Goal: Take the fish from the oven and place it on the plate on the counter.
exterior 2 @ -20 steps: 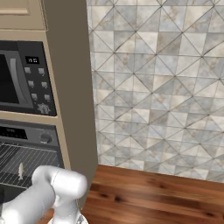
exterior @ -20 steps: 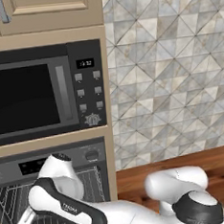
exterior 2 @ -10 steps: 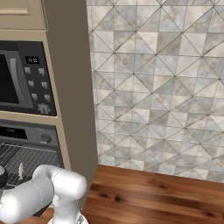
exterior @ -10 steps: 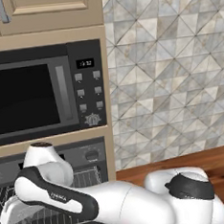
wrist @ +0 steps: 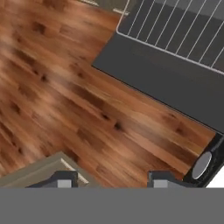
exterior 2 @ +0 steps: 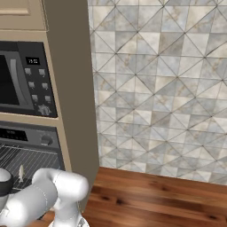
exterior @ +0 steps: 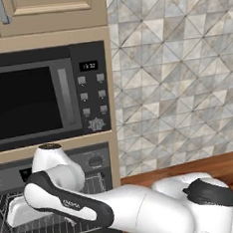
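Note:
The oven [exterior: 95, 163] sits under a black microwave-like unit, with its wire rack [exterior: 58, 228] exposed. In the right base view the oven [exterior 2: 26, 135] shows the fish [exterior 2: 21, 173], a slim beige sliver standing on the rack. My arm reaches low and left across the oven front. In the hand view my gripper [wrist: 111, 181] is open with nothing between its fingertips [wrist: 65, 179]. It looks down on wood grain, with a dark flat panel [wrist: 175, 83] and a wire rack [wrist: 188, 30] at the upper right. The counter [exterior 2: 155, 195] lies to the right. The plate is out of view.
The black microwave-like unit [exterior: 37, 100] with its button panel fills the cabinet above the oven. A tall beige cabinet side [exterior 2: 73, 88] borders the oven on the right. Tiled wall [exterior: 180, 83] rises behind the counter. A beige corner [wrist: 39, 173] shows low in the hand view.
My arm has lately moved back to the right, stretched out along the oven front, its elbow rising toward the oven's control strip. The fish has stayed on the rack.

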